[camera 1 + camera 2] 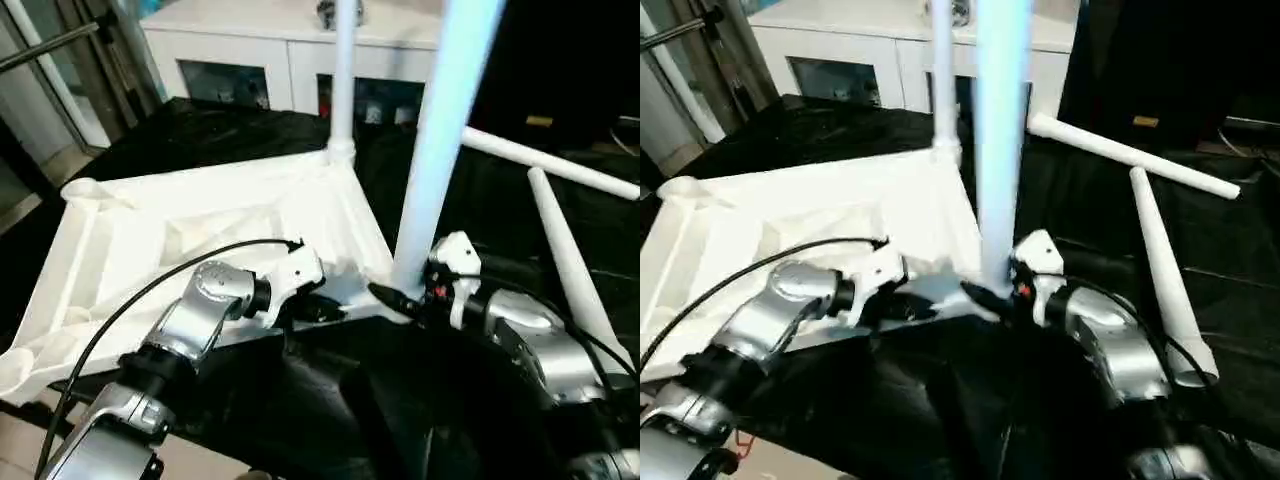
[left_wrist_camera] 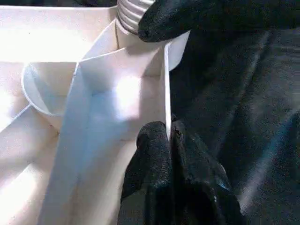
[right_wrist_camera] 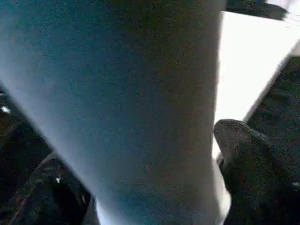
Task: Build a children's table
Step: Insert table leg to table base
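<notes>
Lying upside down on a black cloth [image 1: 250, 135], ribbed underside up, is one white tabletop [image 1: 120, 250]. Four white legs are counted. Two stand upright at corners: the far leg [image 1: 344, 70] at the far corner, the near leg [image 1: 445, 140] at the corner nearest the grippers. Two more are seen loose on the cloth to the robot's right: one loose leg [image 1: 550, 163] lies across, further back, & the second loose leg [image 1: 570, 270] runs toward the robot, its far tip just beside the first; whether they touch can't be told.

Two grippers are seen, one per arm. The left gripper [image 2: 169, 133] is held at the tabletop's near edge, w/ its fingers [image 2: 152, 154] pressed together on the thin rim wall, pinching it, as shown in the left wrist view. Beside it an empty round socket [image 2: 42, 93] is visible, plus the threaded base of the near leg.

The right gripper [image 1: 400, 298] is placed at the foot of the near leg, fingers spread wide, one each side of the tube; a firm grip can't be confirmed. One fingertip [image 3: 243, 145] is seen just beside the leg.

One white cabinet [image 1: 260, 50] w/ glass doors stands behind the cloth.
</notes>
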